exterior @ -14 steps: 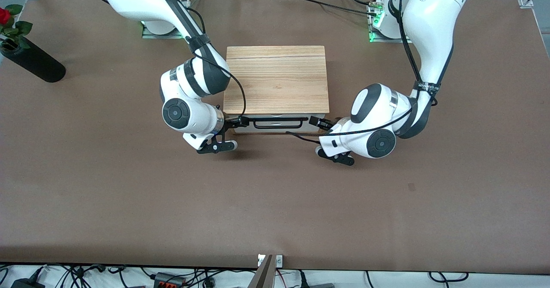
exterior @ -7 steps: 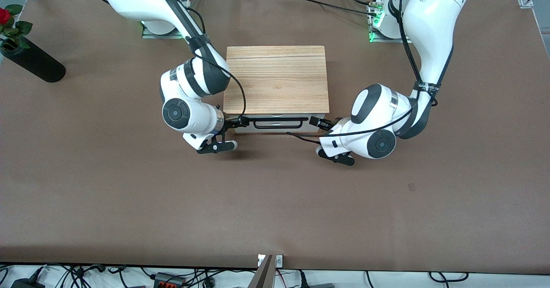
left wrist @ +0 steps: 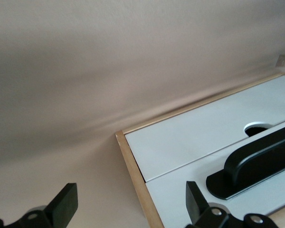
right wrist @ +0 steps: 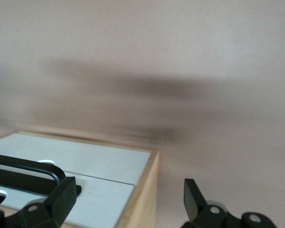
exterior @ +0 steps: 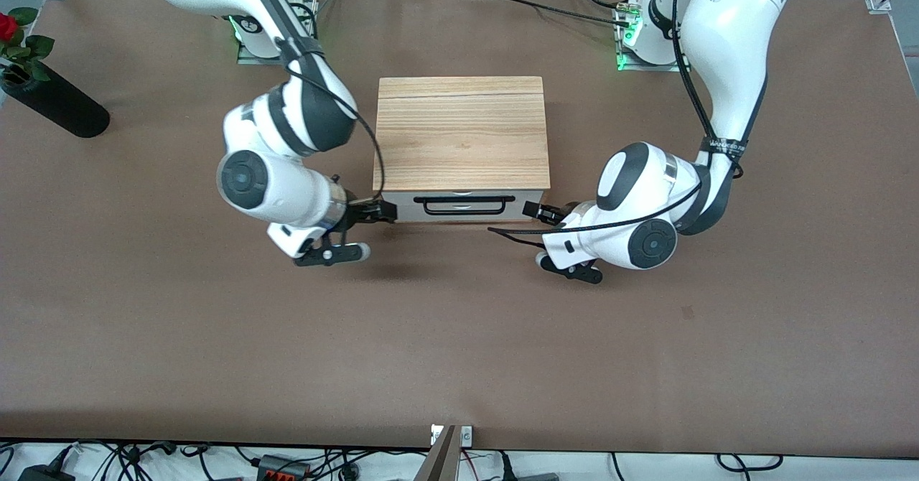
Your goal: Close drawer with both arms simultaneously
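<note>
The drawer (exterior: 467, 208) sits flush in the light-wood cabinet (exterior: 462, 133); its white front and black bar handle (exterior: 468, 206) face the front camera. My right gripper (exterior: 384, 212) is open at the cabinet's front corner toward the right arm's end. In the right wrist view its fingers (right wrist: 66, 194) straddle the wooden corner edge (right wrist: 145, 194), with the drawer front (right wrist: 102, 199) and handle (right wrist: 28, 171) beside it. My left gripper (exterior: 535, 212) is open at the other front corner. In the left wrist view its fingers (left wrist: 66, 204) straddle the edge (left wrist: 133, 175), next to the handle (left wrist: 256, 161).
A black vase (exterior: 54, 104) with a red rose lies at the right arm's end of the table. Bare brown table (exterior: 459, 337) spreads nearer to the front camera than the cabinet. Cables run along the table's edges.
The right gripper has drawn off the drawer's front, toward its own arm's end of the table. The left arm barely moved. The drawer front stays flush.
</note>
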{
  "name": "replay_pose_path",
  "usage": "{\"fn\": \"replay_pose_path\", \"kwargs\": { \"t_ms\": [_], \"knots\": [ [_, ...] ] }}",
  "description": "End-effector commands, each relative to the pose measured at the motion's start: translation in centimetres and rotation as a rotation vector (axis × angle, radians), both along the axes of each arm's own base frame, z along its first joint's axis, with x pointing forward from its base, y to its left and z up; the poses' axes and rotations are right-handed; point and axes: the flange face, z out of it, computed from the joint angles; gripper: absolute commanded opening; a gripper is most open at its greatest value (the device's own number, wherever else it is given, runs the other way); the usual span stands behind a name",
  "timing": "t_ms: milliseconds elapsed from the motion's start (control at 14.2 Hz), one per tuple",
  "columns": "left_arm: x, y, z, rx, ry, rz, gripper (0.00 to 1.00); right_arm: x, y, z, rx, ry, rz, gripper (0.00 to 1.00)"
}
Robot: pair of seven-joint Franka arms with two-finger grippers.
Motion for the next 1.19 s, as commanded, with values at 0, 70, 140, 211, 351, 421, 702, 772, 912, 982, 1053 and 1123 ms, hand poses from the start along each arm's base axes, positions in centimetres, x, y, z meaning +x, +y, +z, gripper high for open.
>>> {"fn": "replay_pose_path", "kwargs": {
  "t_ms": [0, 70, 140, 211, 351, 421, 702, 772, 912, 982, 1053, 1123],
  "knots": [
    [2.3, 1.1, 3.6, -0.03, -0.069, 0.023, 1.0, 0.7, -2.7, 1.8, -0.056, -0.029, -0.005, 1.0],
    [2.9, 2.0, 4.3, -0.032, -0.084, 0.037, 1.0, 1.1, -4.2, 2.7, -0.125, -0.068, 0.015, 1.0],
    [3.9, 4.2, 4.7, -0.026, -0.095, 0.067, 1.0, 1.0, -5.1, 4.8, -0.171, -0.107, 0.032, 1.0],
    [4.5, 6.1, 5.6, -0.024, -0.107, 0.094, 1.0, 1.1, -7.0, 6.4, -0.223, -0.126, 0.027, 1.0],
    [5.5, 9.9, 7.5, -0.011, -0.135, 0.141, 1.0, 0.8, -10.8, 8.1, -0.272, -0.074, -0.012, 1.0],
    [5.6, 11.1, 9.1, 0.015, -0.163, 0.14, 1.0, 0.3, -13.0, 8.9, -0.294, -0.023, -0.034, 1.0],
    [4.7, 13.3, 11.0, 0.058, -0.118, 0.133, 1.0, -2.5, -20.2, 16.7, -0.3, 0.03, 0.044, 1.0],
    [4.8, 14.3, 11.6, 0.087, -0.134, 0.135, 1.0, -3.3, -23.6, 17.5, -0.288, 0.048, 0.044, 1.0],
    [4.4, 15.5, 14.9, 0.158, -0.204, 0.123, 1.0, -5.5, -26.9, 18.6, -0.265, 0.04, 0.062, 1.0],
    [4.2, 16.7, 16.6, 0.185, -0.233, 0.132, 1.0, -6.7, -27.4, 19.5, -0.274, 0.027, 0.063, 1.0],
    [3.6, 18.4, 18.4, 0.207, -0.227, 0.145, 1.0, -7.6, -27.7, 20.2, -0.278, 0.002, 0.052, 1.0],
    [3.0, 19.3, 19.2, 0.213, -0.203, 0.142, 1.0, -8.7, -28.6, 20.5, -0.278, -0.044, 0.03, 1.0]
  ]
}}
